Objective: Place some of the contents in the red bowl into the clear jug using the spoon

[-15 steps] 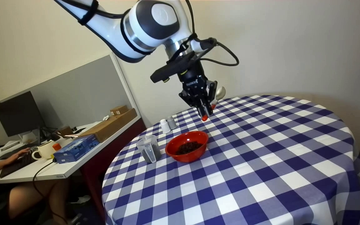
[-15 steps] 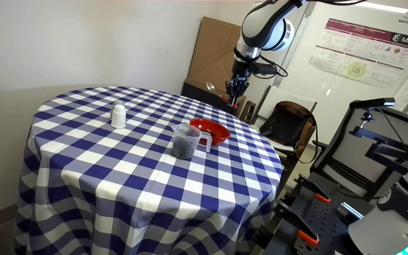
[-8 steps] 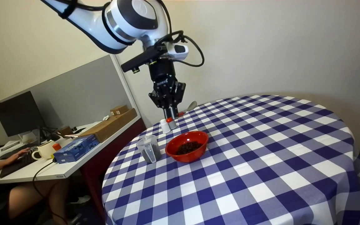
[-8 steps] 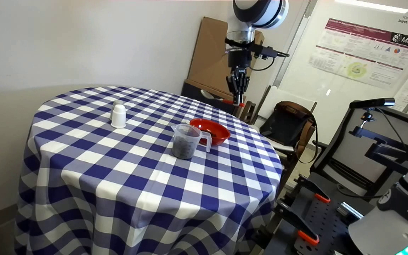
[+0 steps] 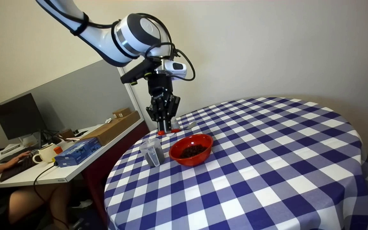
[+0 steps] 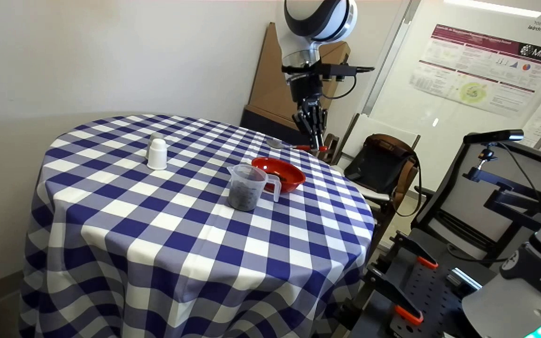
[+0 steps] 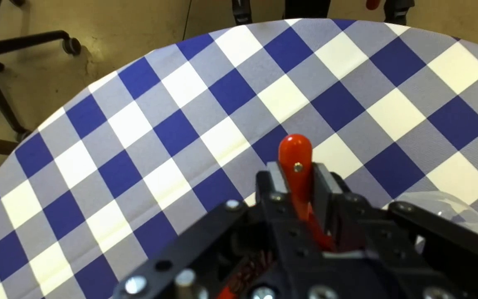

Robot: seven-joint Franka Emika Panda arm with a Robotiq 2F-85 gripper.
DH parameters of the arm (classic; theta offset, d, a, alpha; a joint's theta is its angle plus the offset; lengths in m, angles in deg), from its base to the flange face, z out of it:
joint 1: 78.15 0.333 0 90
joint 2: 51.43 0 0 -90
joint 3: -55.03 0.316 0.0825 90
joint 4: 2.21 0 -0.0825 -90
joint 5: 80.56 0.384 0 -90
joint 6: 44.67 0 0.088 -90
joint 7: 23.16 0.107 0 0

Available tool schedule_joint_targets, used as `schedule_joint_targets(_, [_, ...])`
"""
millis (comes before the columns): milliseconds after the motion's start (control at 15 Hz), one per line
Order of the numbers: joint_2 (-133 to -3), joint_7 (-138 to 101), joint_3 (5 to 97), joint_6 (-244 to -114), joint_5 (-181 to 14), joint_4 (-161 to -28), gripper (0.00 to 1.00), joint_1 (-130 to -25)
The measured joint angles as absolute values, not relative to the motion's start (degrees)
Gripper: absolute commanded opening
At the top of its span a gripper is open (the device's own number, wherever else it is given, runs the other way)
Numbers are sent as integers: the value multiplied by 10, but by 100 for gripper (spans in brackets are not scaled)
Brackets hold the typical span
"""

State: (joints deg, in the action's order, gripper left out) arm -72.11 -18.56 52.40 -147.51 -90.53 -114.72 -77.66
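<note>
Since half a second ago, in an exterior view, my hand (image 5: 164, 128) and the spoon (image 5: 175, 130) have come lower in the frame, while the red bowl (image 5: 188, 141) and the clear jug (image 5: 152, 151) have stayed put. I have the spoon pinched by its orange-red handle near the centre of the frame, its silvery head pointing right, behind the bowl rather than in it. The bowl sits on the table (image 5: 251, 159) a little below, a dark heap of contents (image 5: 193, 150) inside; the jug stands upright just beside it, further left.

In an exterior view, the spoon (image 6: 302, 147) hangs nearly level past the far side of the bowl (image 6: 270, 164), held clear of the table. I can't make out any load on its head. The jug (image 6: 246, 188), near the centre of the frame, looks dark in its lower half, so I judge some contents may already be in there, though I can't be sure.

In the wrist view, the spoon (image 7: 296, 162) sticks up end-first through my grip, right of centre; the jug (image 7: 442, 203) shows its clear rim at lower right, with dark bits at the frame's edge, and the bowl peeks out at the bottom, mostly hidden by the hand.

Getting hold of the spoon is done. As I judge it, what's left is bringing the head into the heap, scooping, and tipping a load into the jug.
</note>
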Motion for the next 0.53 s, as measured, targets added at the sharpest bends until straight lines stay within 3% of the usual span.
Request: schedule_joint_targets(533, [-832, -124, 519, -1431, -950, -1078, 5, -769])
